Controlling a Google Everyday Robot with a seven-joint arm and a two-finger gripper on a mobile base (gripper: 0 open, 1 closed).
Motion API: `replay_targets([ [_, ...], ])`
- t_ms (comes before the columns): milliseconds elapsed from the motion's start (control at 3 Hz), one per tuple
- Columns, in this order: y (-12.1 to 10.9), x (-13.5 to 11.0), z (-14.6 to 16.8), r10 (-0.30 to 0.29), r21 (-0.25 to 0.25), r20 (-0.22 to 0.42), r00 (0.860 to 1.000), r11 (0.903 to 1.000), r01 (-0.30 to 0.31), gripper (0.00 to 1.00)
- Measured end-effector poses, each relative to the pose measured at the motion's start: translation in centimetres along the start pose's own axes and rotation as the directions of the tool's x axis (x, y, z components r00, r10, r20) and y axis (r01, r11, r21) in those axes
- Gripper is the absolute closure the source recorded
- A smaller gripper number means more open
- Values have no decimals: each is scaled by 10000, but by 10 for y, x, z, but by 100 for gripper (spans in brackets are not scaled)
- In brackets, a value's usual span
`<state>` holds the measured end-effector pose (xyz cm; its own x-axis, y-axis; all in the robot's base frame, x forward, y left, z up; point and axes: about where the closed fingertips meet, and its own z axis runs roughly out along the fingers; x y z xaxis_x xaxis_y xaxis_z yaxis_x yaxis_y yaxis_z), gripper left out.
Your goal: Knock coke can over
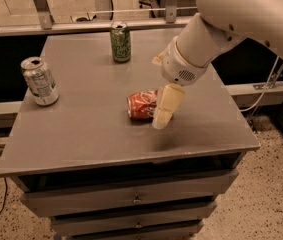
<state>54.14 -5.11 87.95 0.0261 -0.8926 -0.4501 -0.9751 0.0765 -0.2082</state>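
Lying on its side: the coke can (pixel 142 105), red-orange, near the middle of the table top and a little toward the front right, with its long axis running roughly left to right in the camera view.
Task standing: judged from that pose, the knock-over looks done, since the can is no longer upright.
Weight and stiffness: probably light, with a thin aluminium wall that would dent under a hard squeeze. Whether it is full or empty cannot be told.
Surface: smooth and round, so on its side it should roll readily at a nudge across its length.
Where to take hold: none is needed for a knock. If it had to be gripped, across the middle of the body would hold best, not at the rims.
Gripper: the gripper (pixel 163 109) hangs at the can's right end and overlaps it in the view. Whether it touches the can or sits just in front is unclear, but it is open.
Arm: the white arm (pixel 231 29) reaches in from the upper right.
Table: the grey table (pixel 81 129) is flat, with drawers (pixel 136 199) below it.
Other cans: a green can (pixel 120 43) stands upright at the back, and a silver-white can (pixel 39 81) stands at the left edge, both well apart from the coke can.
Risk: a careless brush could roll the can toward the front edge.
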Motion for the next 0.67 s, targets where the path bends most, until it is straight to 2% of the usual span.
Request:
replay_targets([
  [333,-8,35,-31,631,282,654,9959,9975,-650,0],
  [667,-16,90,-88,1206,1066,1198,9854,9853,-1336,0],
])
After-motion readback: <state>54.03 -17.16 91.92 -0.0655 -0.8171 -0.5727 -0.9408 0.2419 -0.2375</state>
